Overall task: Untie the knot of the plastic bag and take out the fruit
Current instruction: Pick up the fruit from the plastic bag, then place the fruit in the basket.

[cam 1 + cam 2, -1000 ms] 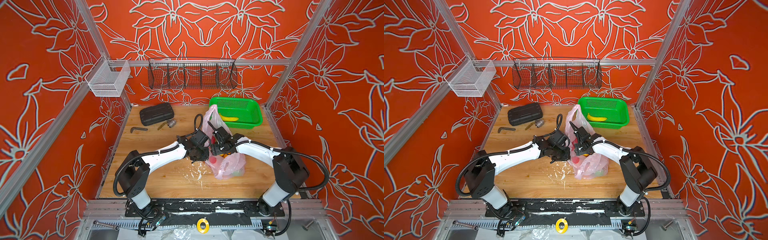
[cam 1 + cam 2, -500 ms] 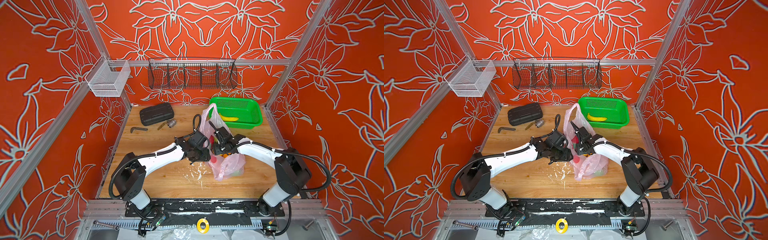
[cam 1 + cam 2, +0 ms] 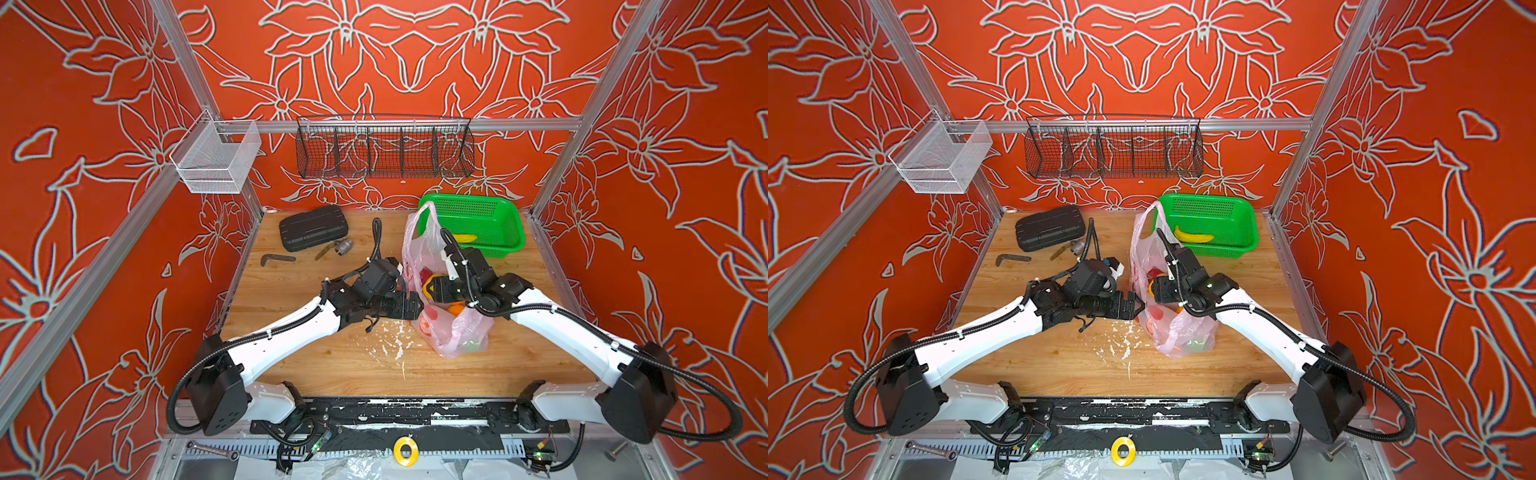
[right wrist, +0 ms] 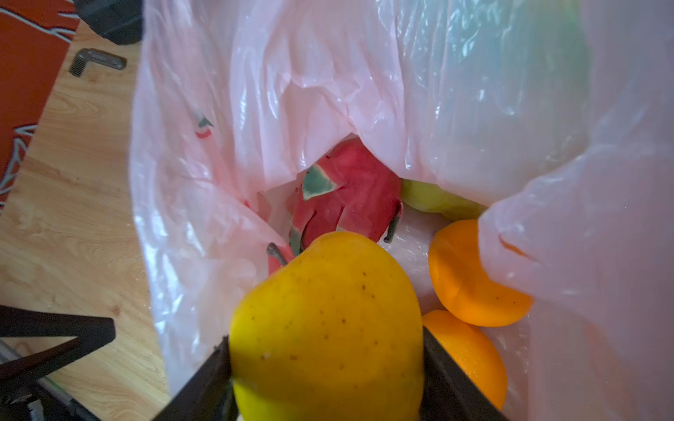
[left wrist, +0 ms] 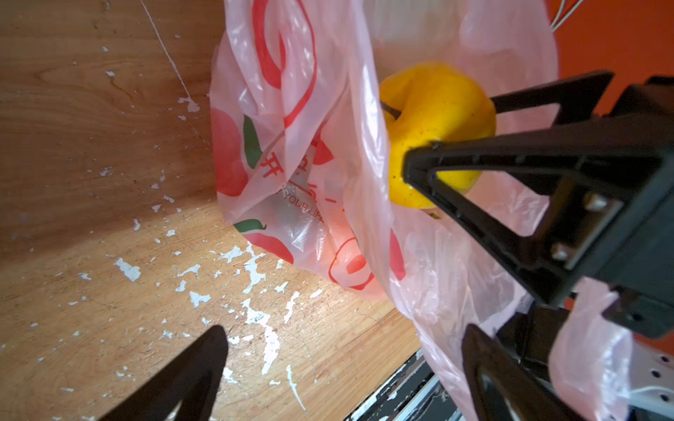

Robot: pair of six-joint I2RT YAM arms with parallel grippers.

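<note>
Right wrist: right gripper squeezing yellow fruit inside plastic bag | left gripper spread wide right beside it

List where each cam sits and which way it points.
Top views: stereo head high at the front, looking down toward the back wall; table, bag, basket, left arm and right arm all show.
Left wrist: on the left arm, facing the bag's side; own open left hand, plus the right hand gripping the yellow fruit.
Right wrist: on the right arm, looking into the open bag; own fingers flank that fruit.
Shared: both wrist views show the yellow fruit in the right hand.
</note>
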